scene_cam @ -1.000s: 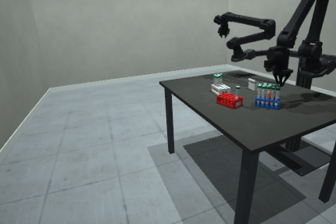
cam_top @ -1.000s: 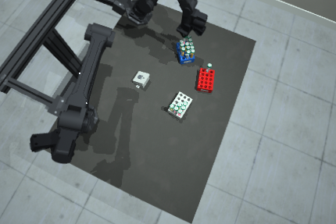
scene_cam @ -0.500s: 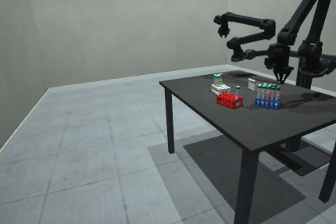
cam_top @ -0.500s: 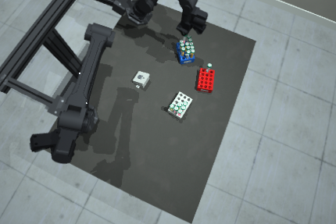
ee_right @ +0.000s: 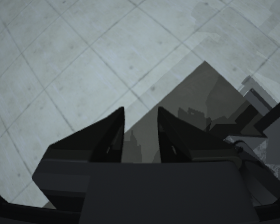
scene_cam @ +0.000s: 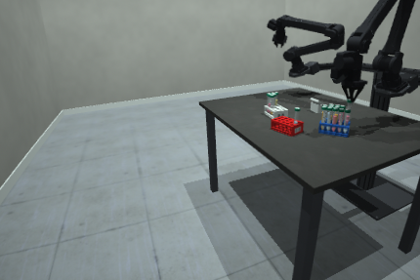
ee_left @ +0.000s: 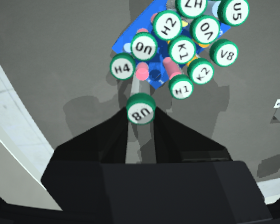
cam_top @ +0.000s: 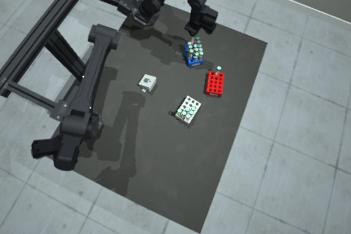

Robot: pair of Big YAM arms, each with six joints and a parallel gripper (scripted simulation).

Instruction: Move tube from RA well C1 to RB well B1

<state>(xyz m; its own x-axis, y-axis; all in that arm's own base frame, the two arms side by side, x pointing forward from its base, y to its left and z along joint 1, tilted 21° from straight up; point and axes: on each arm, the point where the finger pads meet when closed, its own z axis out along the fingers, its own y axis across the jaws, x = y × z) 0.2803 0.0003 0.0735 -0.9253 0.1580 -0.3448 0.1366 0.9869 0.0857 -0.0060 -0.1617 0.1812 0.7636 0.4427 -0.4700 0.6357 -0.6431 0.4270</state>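
Note:
My left gripper (scene_cam: pixel 351 97) (ee_left: pixel 140 113) is shut on a green-capped tube (ee_left: pixel 141 109) (scene_cam: pixel 350 101), its label like U8. The tube is raised, its cap higher than those in the blue rack RA (cam_top: pixel 194 63) (scene_cam: pixel 334 132) (ee_left: pixel 136 31). Its pink lower end shows by the rack's corner, near an empty well (ee_left: pixel 156 75); whether it is clear of the rack is hard to tell. Several other capped tubes stand in RA. The white rack RB (cam_top: pixel 197 107) (scene_cam: pixel 273 114) holds several tubes at one end, with empty wells at the other. My right gripper (ee_right: pixel 141 113) (scene_cam: pixel 278 45) is open and empty, away from the racks.
A red rack (cam_top: pixel 207 86) (scene_cam: pixel 285 129) stands between and beyond the blue and white racks, with one capped tube (cam_top: pixel 219 68) (scene_cam: pixel 297 110) at its end. A small white box (cam_top: pixel 147 81) (scene_cam: pixel 315 105) stands nearer the arm bases.

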